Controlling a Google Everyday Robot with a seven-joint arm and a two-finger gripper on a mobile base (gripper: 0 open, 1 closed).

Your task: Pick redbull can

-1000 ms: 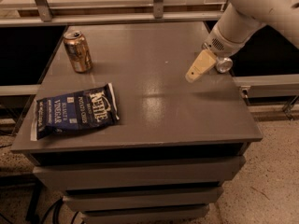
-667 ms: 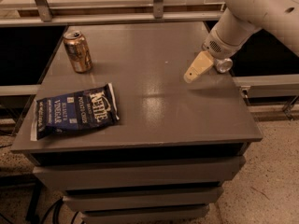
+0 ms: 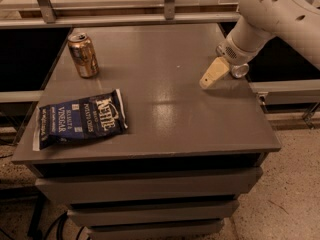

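Observation:
The slim silver-grey redbull can (image 3: 238,69) is at the table's right edge, tilted, with its shiny round end showing. My gripper (image 3: 214,77) hangs from the white arm at the upper right and is open. One beige finger (image 3: 212,76) is to the left of the can and points down-left, just above the tabletop. The other finger is hidden behind the can. The can rests on the table.
A wider copper-gold can (image 3: 83,54) stands upright at the back left of the grey table (image 3: 165,109). A blue chip bag (image 3: 80,119) lies flat at the front left. A rail runs behind the table, with dark gaps on both sides.
The gripper has dipped very slightly towards the tabletop. The copper-gold can and the chip bag have not moved.

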